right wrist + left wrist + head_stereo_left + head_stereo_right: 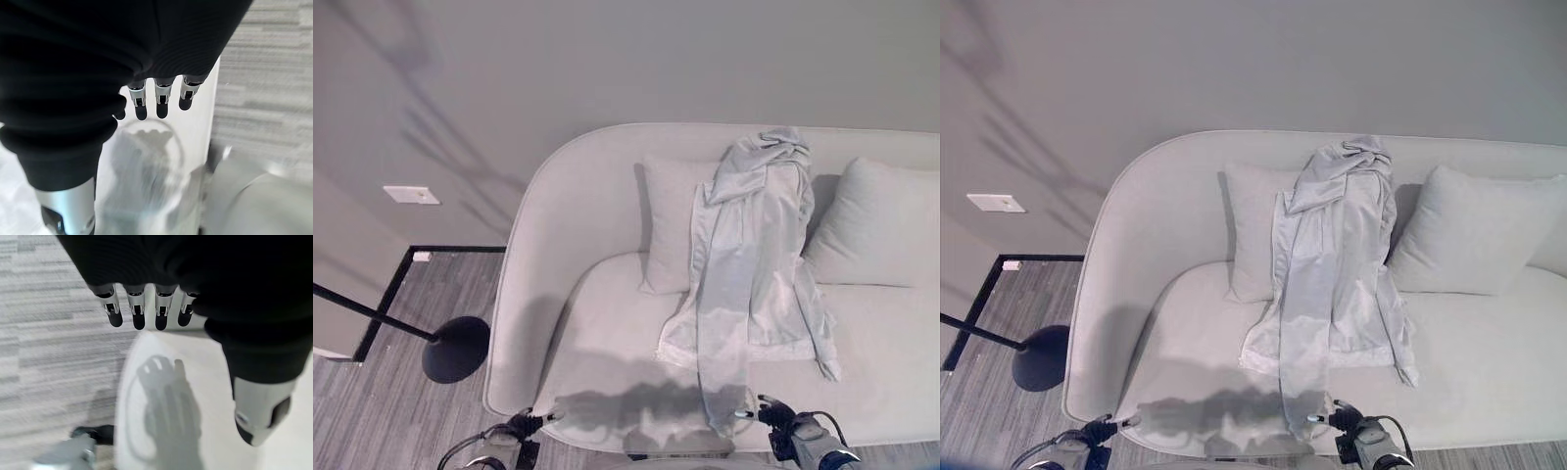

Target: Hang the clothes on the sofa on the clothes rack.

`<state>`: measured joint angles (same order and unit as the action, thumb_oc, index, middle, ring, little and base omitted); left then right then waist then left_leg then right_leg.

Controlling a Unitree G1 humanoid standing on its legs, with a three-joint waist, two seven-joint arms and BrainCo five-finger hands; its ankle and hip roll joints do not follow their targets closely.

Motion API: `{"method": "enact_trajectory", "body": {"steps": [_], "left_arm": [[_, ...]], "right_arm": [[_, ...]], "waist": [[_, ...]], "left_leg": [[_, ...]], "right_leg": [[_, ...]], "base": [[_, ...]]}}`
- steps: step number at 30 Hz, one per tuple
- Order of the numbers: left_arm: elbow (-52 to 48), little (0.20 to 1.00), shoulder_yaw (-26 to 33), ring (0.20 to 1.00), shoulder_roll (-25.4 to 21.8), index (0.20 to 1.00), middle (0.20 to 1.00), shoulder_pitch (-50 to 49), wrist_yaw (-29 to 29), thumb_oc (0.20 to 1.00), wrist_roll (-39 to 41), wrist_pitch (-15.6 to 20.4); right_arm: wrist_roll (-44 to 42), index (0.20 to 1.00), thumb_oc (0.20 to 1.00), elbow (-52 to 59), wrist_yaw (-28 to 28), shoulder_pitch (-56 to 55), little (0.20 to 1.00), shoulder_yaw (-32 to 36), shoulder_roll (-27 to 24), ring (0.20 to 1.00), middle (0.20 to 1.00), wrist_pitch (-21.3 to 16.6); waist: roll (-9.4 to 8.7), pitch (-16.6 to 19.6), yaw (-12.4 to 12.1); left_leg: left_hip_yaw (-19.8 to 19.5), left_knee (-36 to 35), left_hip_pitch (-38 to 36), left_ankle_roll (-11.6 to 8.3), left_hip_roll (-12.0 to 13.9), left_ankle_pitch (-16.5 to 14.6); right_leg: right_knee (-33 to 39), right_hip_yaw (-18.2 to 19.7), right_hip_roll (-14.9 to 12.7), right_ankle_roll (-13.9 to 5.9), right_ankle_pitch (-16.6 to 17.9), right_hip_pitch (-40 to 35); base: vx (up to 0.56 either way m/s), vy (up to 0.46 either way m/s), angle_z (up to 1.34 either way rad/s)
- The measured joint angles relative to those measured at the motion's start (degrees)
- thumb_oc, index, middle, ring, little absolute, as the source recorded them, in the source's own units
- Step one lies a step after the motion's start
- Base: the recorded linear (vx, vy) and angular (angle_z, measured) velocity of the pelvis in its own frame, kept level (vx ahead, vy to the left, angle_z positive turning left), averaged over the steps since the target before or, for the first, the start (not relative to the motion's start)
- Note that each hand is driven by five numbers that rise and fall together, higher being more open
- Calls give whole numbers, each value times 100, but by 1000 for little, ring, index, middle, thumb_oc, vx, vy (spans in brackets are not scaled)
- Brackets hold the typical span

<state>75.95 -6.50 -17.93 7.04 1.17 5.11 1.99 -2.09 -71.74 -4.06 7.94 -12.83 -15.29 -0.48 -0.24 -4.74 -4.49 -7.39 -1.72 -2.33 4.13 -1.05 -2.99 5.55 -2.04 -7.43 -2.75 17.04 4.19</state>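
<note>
Both hands, left and right, hang open (empty) before one garment, two cushions.

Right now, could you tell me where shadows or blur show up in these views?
Left eye view: arm shadows fall across the sofa seat below the garment. Left wrist view: the left hand casts a clear hand shadow on the seat. Right wrist view: beyond the right hand, everything is smeared.

soft even light, blurred wrist views
</note>
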Motion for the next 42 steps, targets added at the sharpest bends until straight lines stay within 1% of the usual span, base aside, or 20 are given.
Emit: {"method": "enact_trajectory", "body": {"steps": [3,4,5,6,8,10,13,15,18,19,20,21,22,24,25,26,28,29,33,42], "left_arm": [[-2,1000,8,1000,269,1000,1000,-138,-6,1000,1,37],[-21,1000,8,1000,282,1000,1000,-167,6,1000,1,33],[-114,1000,-12,1000,223,1000,1000,-199,11,1000,0,27],[-279,1000,-8,1000,168,1000,1000,-254,32,1000,-1,26],[-405,1000,-11,1000,191,1000,1000,-267,39,1000,-2,33],[-442,1000,-15,1000,160,1000,1000,-265,43,1000,-2,31],[-752,1000,-39,1000,216,1000,1000,-320,91,1000,-1,-32],[-1049,1000,-24,1000,241,1000,1000,-429,107,1000,2,-39],[-1034,1000,-36,1000,237,1000,1000,-423,128,1000,4,-68],[-993,1000,-20,1000,238,1000,1000,-341,129,1000,24,-44],[-1006,1000,-58,1000,252,1000,1000,-314,140,1000,54,20],[-1045,1000,-53,1000,182,1000,1000,-335,143,1000,57,20],[-894,1000,-31,1000,-18,1000,1000,-487,116,1000,55,-75],[-596,1000,91,1000,-131,1000,1000,-514,114,1000,56,-218],[-680,1000,186,1000,32,1000,1000,-458,113,1000,55,-183],[-798,1000,185,1000,7,1000,1000,-450,91,1000,58,-158],[-884,1000,144,1000,-40,1000,1000,-411,97,1000,54,-73],[-869,1000,122,1000,6,1000,1000,-402,102,1000,57,-72],[-852,1000,61,1000,-17,1000,1000,-404,93,1000,56,-73],[-839,1000,-34,1000,-46,1000,1000,-294,83,1000,52,-66]], "right_arm": [[-3,1000,1000,8,12,-33,1000,4,-186,1000,1000,-12],[-6,1000,1000,3,14,-28,1000,26,-234,1000,1000,-16],[-10,1000,1000,-38,17,-54,1000,55,-225,1000,1000,-26],[-13,1000,1000,25,69,-87,1000,50,-258,1000,1000,-11],[-14,1000,1000,33,119,-70,1000,51,-302,1000,1000,-44],[-15,1000,1000,84,125,-173,1000,122,-310,1000,1000,-47],[-30,1000,1000,190,134,-496,1000,256,-355,1000,1000,-39],[-29,1000,1000,200,139,-689,1000,255,-388,1000,1000,-21],[-30,1000,1000,199,143,-458,1000,483,-423,1000,1000,-42],[-32,1000,1000,76,183,-368,1000,619,-411,1000,1000,-16],[-31,1000,1000,-446,195,2,1000,665,-379,1000,1000,-5],[-28,1000,1000,-687,207,212,1000,677,-351,1000,1000,50],[-30,1000,1000,-518,187,226,1000,688,-127,1000,1000,32],[-28,1000,1000,-204,174,116,1000,672,96,1000,1000,-211],[-28,1000,1000,-182,176,139,1000,660,3,1000,1000,-218],[-26,1000,1000,-234,182,106,1000,669,1,1000,1000,-161],[-25,1000,1000,-284,175,-135,1000,664,65,1000,1000,-119],[-25,1000,1000,-324,179,-182,1000,660,20,1000,1000,-106],[-26,1000,1000,-310,183,-327,1000,650,27,1000,1000,-97],[-19,1000,1000,-243,176,-248,1000,642,43,1000,1000,-104]], "waist": [[-9,-9,69],[-27,8,102],[-166,7,130],[-343,25,146],[-345,30,170],[-422,87,238],[-415,103,264],[-287,112,242],[-117,-24,65],[-145,-127,-47],[120,-142,-482],[115,-259,-791],[-134,-259,-909],[-338,-146,-596],[-156,-100,-579],[-113,-96,-519],[-374,73,-368],[-299,94,-356],[-350,125,-228],[-338,139,-173]], "left_leg": [[-8,367,-19,-190,201,5],[-90,285,-52,-261,391,-24],[-80,279,-39,-359,428,-86],[-68,218,-67,-458,529,-136],[50,236,-70,-679,745,8],[71,218,-77,-679,886,8],[819,52,-73,-684,1140,287],[1245,186,-73,-712,1314,241],[925,-186,254,-860,941,183],[735,1146,1070,-1235,858,35],[-62,2061,1774,-1690,848,-1049],[-341,2323,1679,-1467,691,-1090],[-301,2336,1473,-929,476,-1025],[-139,1734,1189,-637,314,-854],[111,1048,1072,-410,530,-379],[224,871,1011,-419,547,-268],[331,558,909,-533,273,-144],[318,504,883,-525,302,-23],[500,94,638,-421,105,252],[634,-291,275,-336,-43,362]], "right_leg": [[-134,-1,168,-95,-215,-154],[34,-40,349,-133,-621,-120],[12,-29,413,-133,-530,-125],[-17,-27,438,-29,-723,-192],[-15,-42,662,25,-778,-225],[-13,-29,766,144,-1198,-332],[6,-404,899,475,-1367,-400],[16,-470,1076,465,-1498,-394],[18,-308,999,404,-1232,23],[25,-82,1016,314,-1486,238],[-391,-561,1136,246,-1836,510],[-1283,-878,969,779,-1819,919],[-1500,-492,858,499,-1612,998],[-927,-386,695,231,-1701,731],[-992,-323,764,70,-1662,707],[-1413,-296,754,202,-1749,754],[-1194,-81,483,104,-1966,477],[-892,-65,502,-15,-1894,323],[-36,35,311,49,-1220,-19],[-38,125,186,-20,-1163,-151]], "base": [[165,-292,7],[228,-362,20],[235,-380,40],[208,-341,31],[226,-359,18],[190,-288,37],[124,-223,67],[30,-156,46],[17,-78,-33],[112,-62,-14],[172,61,-90],[135,130,-157],[100,128,-119],[54,113,-23],[78,169,-7],[80,166,-7],[35,73,6],[36,75,-23],[61,146,-26],[52,77,-8]]}}
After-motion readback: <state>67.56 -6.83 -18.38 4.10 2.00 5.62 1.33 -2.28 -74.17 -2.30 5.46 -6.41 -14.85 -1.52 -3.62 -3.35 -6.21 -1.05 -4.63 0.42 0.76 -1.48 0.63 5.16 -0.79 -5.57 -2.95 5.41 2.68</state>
